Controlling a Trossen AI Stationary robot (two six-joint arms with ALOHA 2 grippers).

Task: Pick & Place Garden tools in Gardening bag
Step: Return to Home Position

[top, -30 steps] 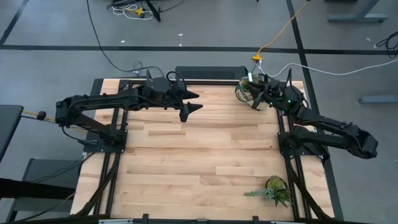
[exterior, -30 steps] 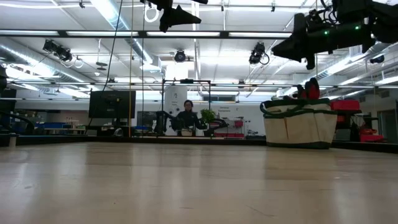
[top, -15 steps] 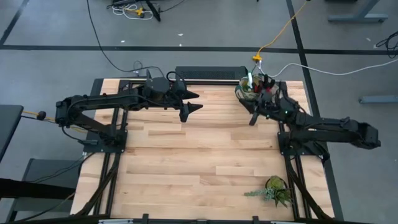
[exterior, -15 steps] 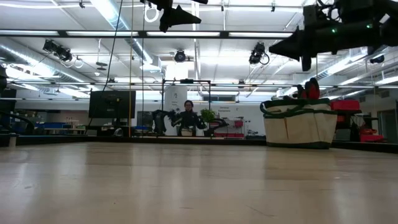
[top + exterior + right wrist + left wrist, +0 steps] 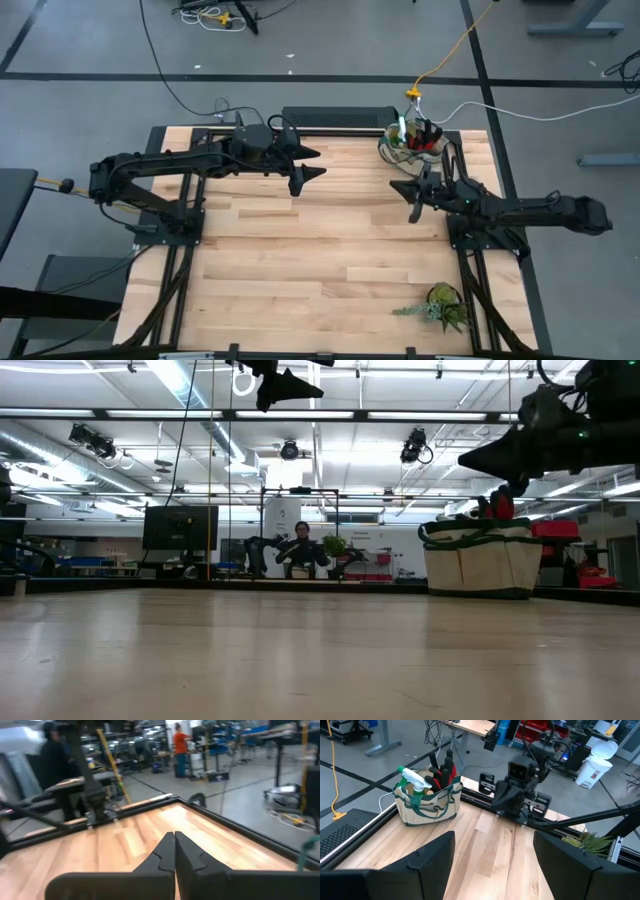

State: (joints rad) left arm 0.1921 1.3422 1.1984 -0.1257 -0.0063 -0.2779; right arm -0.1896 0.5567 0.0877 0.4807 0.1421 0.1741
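Right pincer (image 5: pixel 174 841) together above table (image 5: pixel 300 262) beside gardening bag (image 5: pixel 404 146), left pincer (image 5: pixel 318 163) apart, garden tools (image 5: pixel 443 774) mostly hidden inside.

Floor: grey concrete floor (image 5: pixel 330 40); black tape line (image 5: pixel 300 77) across the upper part of the high view.
Cables: black cable (image 5: pixel 160 70) upper left, yellow cable (image 5: pixel 455 45) and white cable (image 5: pixel 540 112) upper right.
Table: light wood-plank tabletop (image 5: pixel 320 260), centre.
Ceiling: white beams, strip lights (image 5: pixel 172 378), upper left of the low view.
Far room: dark monitor (image 5: pixel 180 527) centre left; distant person (image 5: pixel 302 548) at centre.
Bin: white bin (image 5: pixel 599 762), upper right of the left wrist view.
Aisle: person in orange top (image 5: pixel 179 745), upper centre of the right wrist view; surroundings blurred.
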